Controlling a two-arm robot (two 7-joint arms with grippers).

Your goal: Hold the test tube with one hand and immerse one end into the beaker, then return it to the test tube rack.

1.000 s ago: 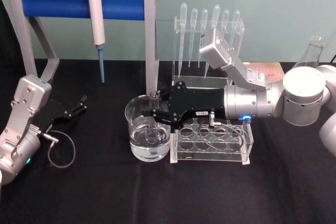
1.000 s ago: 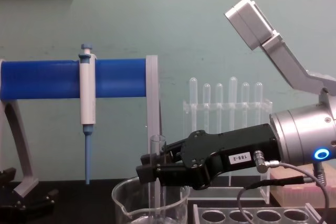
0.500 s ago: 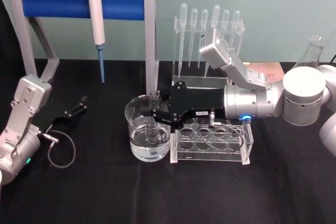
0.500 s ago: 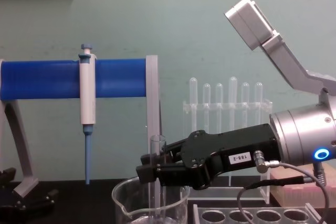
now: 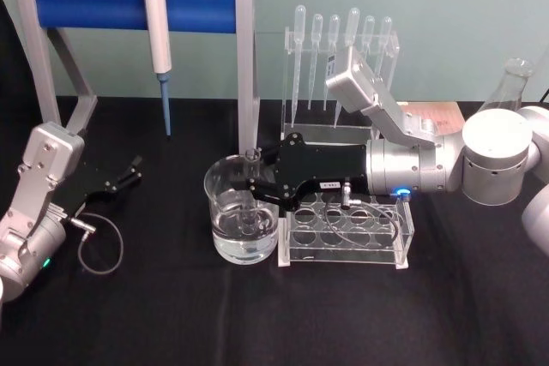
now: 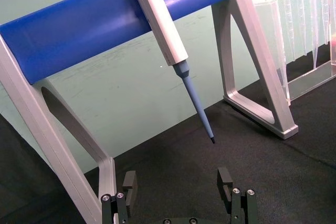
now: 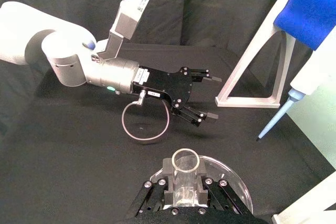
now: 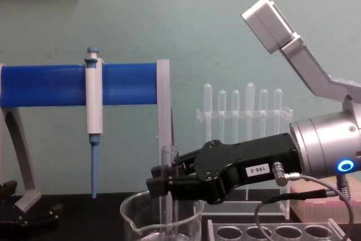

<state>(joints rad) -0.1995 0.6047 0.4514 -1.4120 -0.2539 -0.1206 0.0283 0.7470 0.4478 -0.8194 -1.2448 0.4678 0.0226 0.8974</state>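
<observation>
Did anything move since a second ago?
Nothing visibly moved. The right gripper, jaws shut on the test tube, still holds it upright with its lower end down in the beaker. The left gripper stays parked off to the left, jaws open.

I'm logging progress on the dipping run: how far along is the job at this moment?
Done: the right gripper is shut on the test tube, upright and out of the test tube rack. In hand: the tube's lower end is down inside the beaker and appears to reach the water. Left: lift it out and set it into a rack hole. The left gripper sits open, off to the left.
</observation>
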